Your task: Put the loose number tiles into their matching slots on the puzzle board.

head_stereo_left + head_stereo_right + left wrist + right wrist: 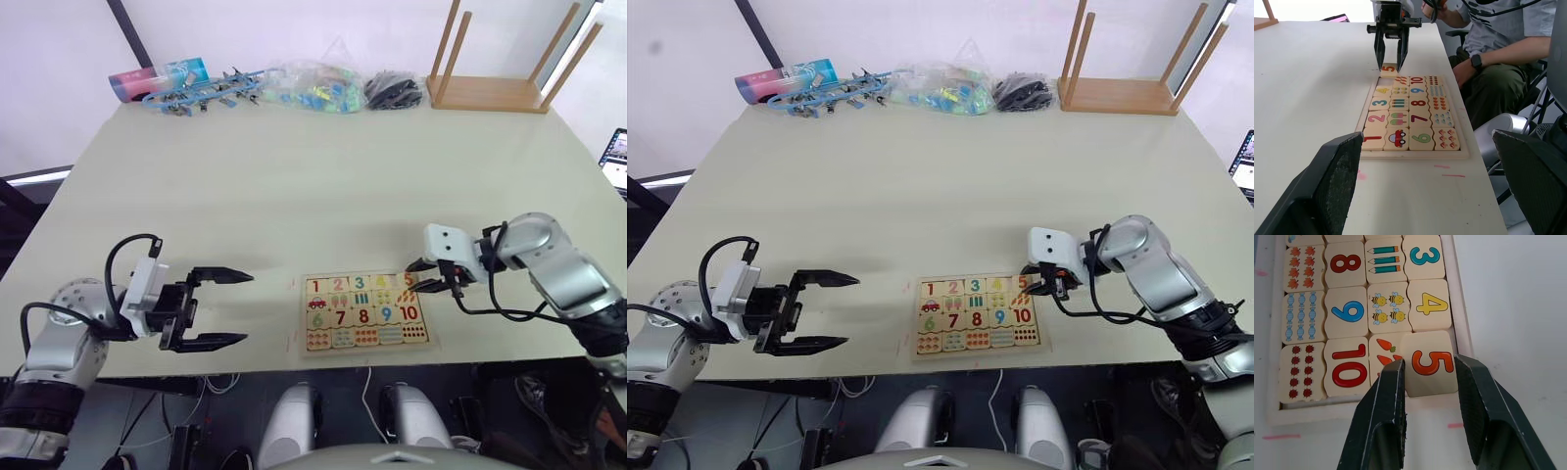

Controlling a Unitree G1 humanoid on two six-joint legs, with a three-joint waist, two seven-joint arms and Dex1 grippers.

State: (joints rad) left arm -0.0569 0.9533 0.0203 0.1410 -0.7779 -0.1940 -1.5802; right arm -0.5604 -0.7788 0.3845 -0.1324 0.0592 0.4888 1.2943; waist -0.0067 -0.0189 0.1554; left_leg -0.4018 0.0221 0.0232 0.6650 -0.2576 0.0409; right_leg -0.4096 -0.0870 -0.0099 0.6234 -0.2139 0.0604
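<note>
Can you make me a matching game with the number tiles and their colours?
Numbers:
1. tile 3
2. tile 4
3. tile 5
4. tile 9

Colours:
A. orange
B. blue
C. green
D. yellow

Right pairs: 1-C, 2-D, 3-A, 4-B

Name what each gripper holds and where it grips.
Right gripper straddles the orange 5 tile by its side edges; contact cannot be told. Left gripper is open, holding nothing.
</note>
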